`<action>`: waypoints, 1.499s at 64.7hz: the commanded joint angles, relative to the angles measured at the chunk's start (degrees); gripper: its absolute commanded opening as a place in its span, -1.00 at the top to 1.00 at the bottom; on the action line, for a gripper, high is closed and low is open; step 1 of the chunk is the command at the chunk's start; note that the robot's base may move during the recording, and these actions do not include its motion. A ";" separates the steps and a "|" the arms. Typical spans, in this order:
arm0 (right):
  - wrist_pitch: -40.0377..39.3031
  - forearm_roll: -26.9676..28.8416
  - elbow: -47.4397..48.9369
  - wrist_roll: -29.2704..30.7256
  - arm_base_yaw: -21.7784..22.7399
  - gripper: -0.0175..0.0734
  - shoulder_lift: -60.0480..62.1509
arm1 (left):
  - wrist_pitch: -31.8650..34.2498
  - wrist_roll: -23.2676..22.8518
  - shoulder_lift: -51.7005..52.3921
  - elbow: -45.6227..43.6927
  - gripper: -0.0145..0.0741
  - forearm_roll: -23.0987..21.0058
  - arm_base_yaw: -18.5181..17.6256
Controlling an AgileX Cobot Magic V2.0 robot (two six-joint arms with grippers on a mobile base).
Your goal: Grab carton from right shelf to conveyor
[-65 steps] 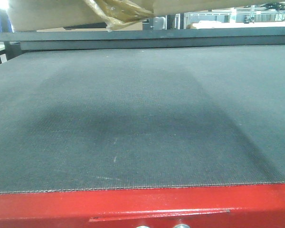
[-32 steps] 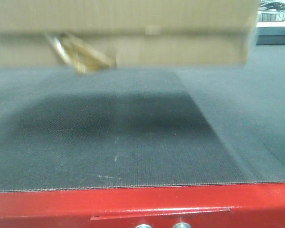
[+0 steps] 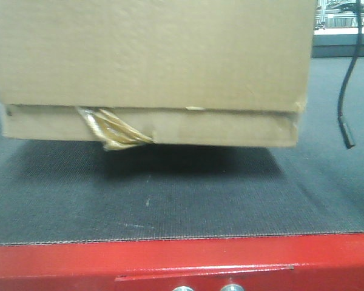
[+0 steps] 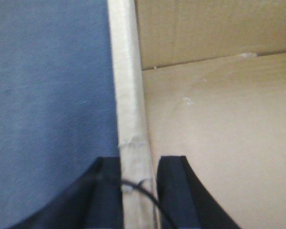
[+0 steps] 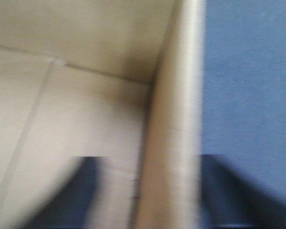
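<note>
As seen from the front view, you have: one carton (image 3: 151, 57), plain brown board with no legible writing and ragged glossy tape (image 3: 116, 133) at its lower edge. It sits low on or just over the dark grey conveyor (image 3: 182, 206), shadow beneath, contact not discernible. Red frame (image 3: 79, 264), two silver bolts (image 3: 183, 288). A black cable (image 3: 346, 91) hangs at right.

Left wrist view: left gripper (image 4: 138, 167) clamped on the carton's upright wall, one black finger (image 4: 174, 191) inside, the other outside over the conveyor.

Right wrist view, blurred: right gripper (image 5: 169, 164) likewise pinching a carton wall, one finger inside, one outside.
</note>
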State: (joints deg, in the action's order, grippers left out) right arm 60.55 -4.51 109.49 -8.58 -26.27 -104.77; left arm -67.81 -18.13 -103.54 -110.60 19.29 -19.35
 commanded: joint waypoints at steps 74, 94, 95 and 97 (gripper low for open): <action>-10.38 0.18 -30.04 0.92 14.38 0.78 28.41 | 24.96 5.51 44.38 46.15 0.66 -5.64 15.32; -30.73 0.18 -58.63 0.92 14.38 0.78 44.56 | 41.30 5.51 62.61 70.82 0.67 -7.14 19.21; -31.68 0.18 -59.90 0.92 14.38 0.78 45.37 | 42.00 5.51 63.50 71.84 0.67 -7.14 19.21; -33.82 0.18 -63.02 0.92 14.38 0.78 46.99 | 43.32 5.51 65.27 73.81 0.67 -7.14 19.21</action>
State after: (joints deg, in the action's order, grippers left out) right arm 33.45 -3.78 52.28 -8.21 -12.18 -61.89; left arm -29.65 -12.82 -42.59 -41.43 12.52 -0.38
